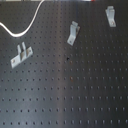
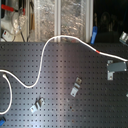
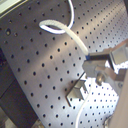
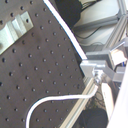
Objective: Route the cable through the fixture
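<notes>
The white cable runs from the second exterior view's left, arcs over the black hole-grid board and continues past a short red section to the second exterior view's right edge. The gripper is shut on the cable: in both wrist views the cord enters the fingers and comes out below them. Three metal fixtures are bolted to the board. One fixture stands close to the gripper in the first wrist view. The gripper is out of the first exterior view.
In the first exterior view only a loop of cable shows at the upper left. Clear bins and clutter stand behind the board's far edge. The board's edge and a frame rail show in the second wrist view.
</notes>
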